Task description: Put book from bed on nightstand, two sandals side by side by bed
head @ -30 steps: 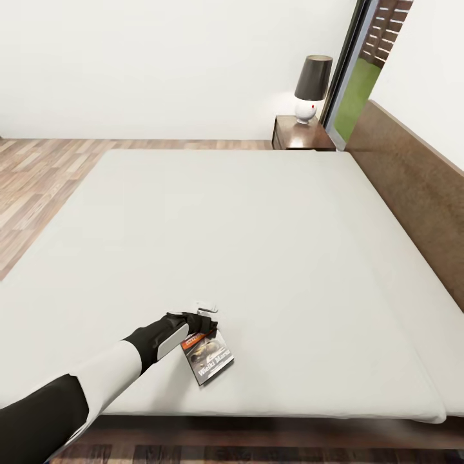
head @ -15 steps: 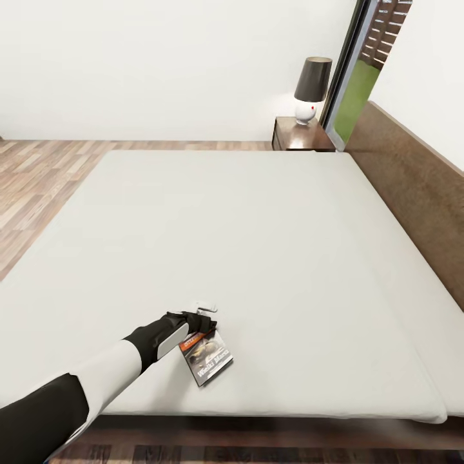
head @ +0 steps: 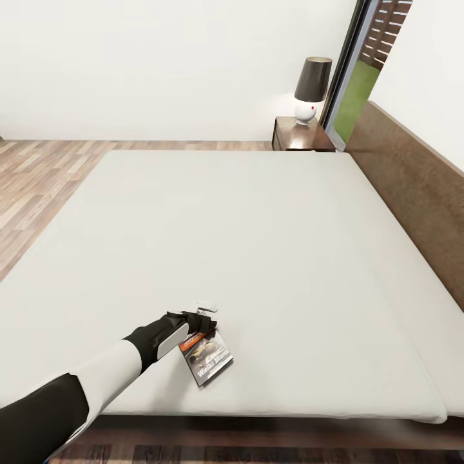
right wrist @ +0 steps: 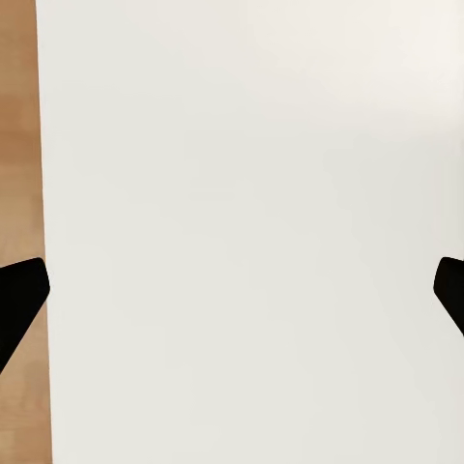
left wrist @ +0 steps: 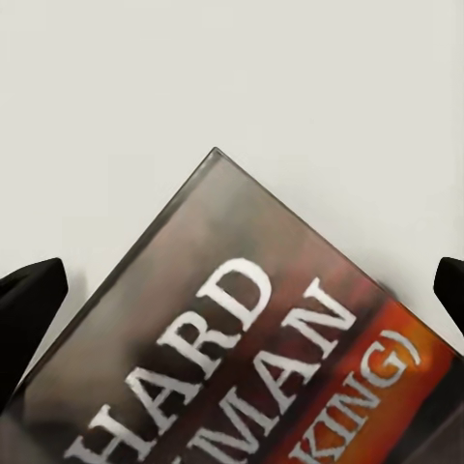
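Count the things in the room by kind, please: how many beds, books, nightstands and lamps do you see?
bed: 1
book: 1
nightstand: 1
lamp: 1
Total: 4

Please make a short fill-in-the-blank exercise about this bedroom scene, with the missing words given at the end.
1. The book lies on the ____.
2. The left gripper has its jaws ____ around the book's corner.
3. The lamp stands on the ____.
4. The floor looks made of ____.

Missing words: bed; open; nightstand; wood
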You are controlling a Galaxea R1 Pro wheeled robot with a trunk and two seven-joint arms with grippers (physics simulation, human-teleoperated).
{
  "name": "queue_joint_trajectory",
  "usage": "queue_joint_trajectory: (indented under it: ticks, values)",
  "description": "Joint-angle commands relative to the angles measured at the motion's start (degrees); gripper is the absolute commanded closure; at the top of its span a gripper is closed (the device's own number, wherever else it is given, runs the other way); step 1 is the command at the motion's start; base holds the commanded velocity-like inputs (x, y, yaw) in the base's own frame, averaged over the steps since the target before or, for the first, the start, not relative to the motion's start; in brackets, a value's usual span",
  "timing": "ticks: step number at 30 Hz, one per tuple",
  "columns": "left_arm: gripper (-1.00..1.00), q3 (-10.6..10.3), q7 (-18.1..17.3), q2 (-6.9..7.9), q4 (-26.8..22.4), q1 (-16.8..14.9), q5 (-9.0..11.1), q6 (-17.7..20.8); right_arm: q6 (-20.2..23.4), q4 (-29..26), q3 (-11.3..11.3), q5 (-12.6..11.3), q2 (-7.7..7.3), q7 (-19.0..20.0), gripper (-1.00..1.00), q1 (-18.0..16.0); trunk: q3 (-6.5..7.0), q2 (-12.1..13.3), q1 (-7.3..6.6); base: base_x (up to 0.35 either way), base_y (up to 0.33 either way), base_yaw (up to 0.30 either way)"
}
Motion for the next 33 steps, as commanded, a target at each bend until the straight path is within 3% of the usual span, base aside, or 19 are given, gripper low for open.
queue_joint_trajectory:
  ticks: [1, 33]
  values:
    - [-1.00, -0.3, -0.2, 0.04, 0.0, 0.2, 2.0, -0.2, 0.1, 0.1, -0.5, 0.5, -0.01, -0.2, -1.00, 0.0, -0.05, 0.0, 0.37, 0.000, 0.000, 0.000]
    - [-1.00, -0.3, -0.2, 0.05, 0.0, 0.2, 2.0, -0.2, 0.1, 0.1, -0.4, 0.5, -0.01, -0.2, -1.00, 0.0, -0.05, 0.0, 0.37, -0.032, 0.000, 0.000]
